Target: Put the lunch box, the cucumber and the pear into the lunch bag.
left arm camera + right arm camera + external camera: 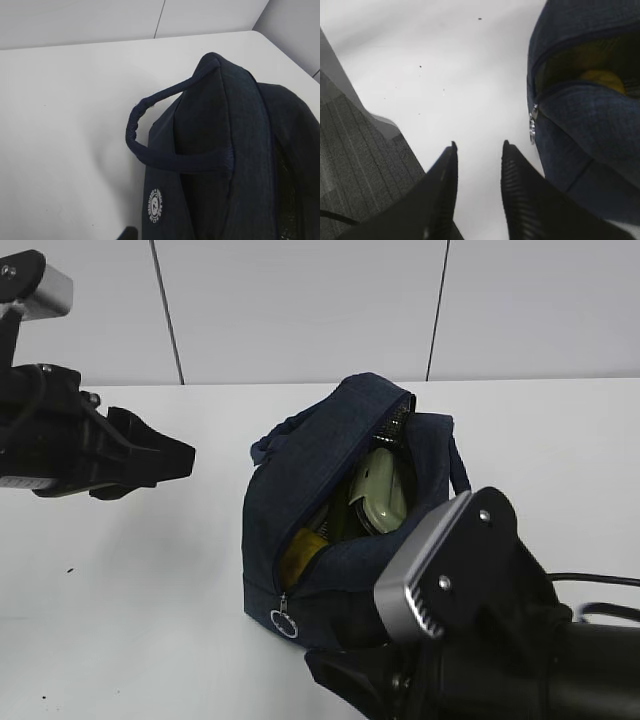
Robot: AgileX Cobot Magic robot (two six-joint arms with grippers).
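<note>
The navy lunch bag (300,455) stands mid-table with its zip open. Inside, the pale green lunch box (380,490) leans upright and the yellow pear (298,552) lies at the near end. A dark shape between them may be the cucumber; I cannot tell. My left gripper (185,460) hovers left of the bag, apart from it; the left wrist view shows only the bag's side (240,150) and a handle (150,150). My right gripper (479,147) is open and empty over bare table, just in front of the bag's near end, where the pear (602,77) shows in the opening.
The zip's metal ring pull (284,623) hangs at the bag's near end and also shows in the right wrist view (533,131). White table (130,580) lies all round. My right arm (480,640) fills the lower right. A tiled wall (300,300) stands behind.
</note>
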